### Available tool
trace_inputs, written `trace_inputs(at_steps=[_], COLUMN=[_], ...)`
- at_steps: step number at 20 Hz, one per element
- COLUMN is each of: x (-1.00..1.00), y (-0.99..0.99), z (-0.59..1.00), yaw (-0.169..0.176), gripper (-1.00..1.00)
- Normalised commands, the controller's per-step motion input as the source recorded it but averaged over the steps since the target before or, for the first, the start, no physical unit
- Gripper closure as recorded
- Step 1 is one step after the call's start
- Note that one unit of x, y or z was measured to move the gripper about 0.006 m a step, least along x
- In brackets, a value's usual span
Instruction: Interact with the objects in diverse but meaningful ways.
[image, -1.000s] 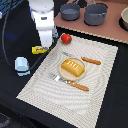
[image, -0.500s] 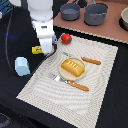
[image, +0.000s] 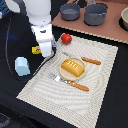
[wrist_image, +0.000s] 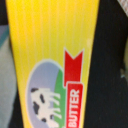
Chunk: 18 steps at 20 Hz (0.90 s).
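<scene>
Butter packet (image: 36, 50), yellow with red print and a cow picture, is seen lying on the dark tabletop (image: 107, 100) just off the striped placemat (image: 60, 95), toward the exterior view's left; a good part of it shows there, left of the arm's pincer (image: 46, 50), which covers only its right end. In the wrist view the butter packet (wrist_image: 50, 60) fills almost the whole picture, so the pincer is judged to be very close above it or at it. The pincer is spread and not yet pinching the packet, though the tips are blocked in the exterior view. No lift is evident; the packet appears flat on the tabletop. Other toy foods appear untouched: red round fruit (image: 66, 38) at the mat's far edge near the arm, pale blue-white carton (image: 21, 66) off the mat on the exterior view's left, bread loaf (image: 73, 67) on a small plate (image: 64, 73) mid-mat, flanked by an orange-handled knife (image: 90, 61) and fork (image: 70, 83). Two grey pots (image: 95, 13) are noted on the board behind. Progress is judged early: one interaction, a grasp of the butter, is being attempted; pickup and placement, and the rest of the objects, are left.
</scene>
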Motion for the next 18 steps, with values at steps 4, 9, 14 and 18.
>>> trace_inputs(at_steps=[4, 9, 14, 18], x=[-0.01, 0.3, 0.94, 0.84], y=[0.02, 0.34, 0.21, -0.37], z=[-0.01, 0.91, 0.97, 0.56], yaw=[0.056, 0.072, 0.03, -0.055], gripper=[1.0, 1.0, 1.0, 1.0])
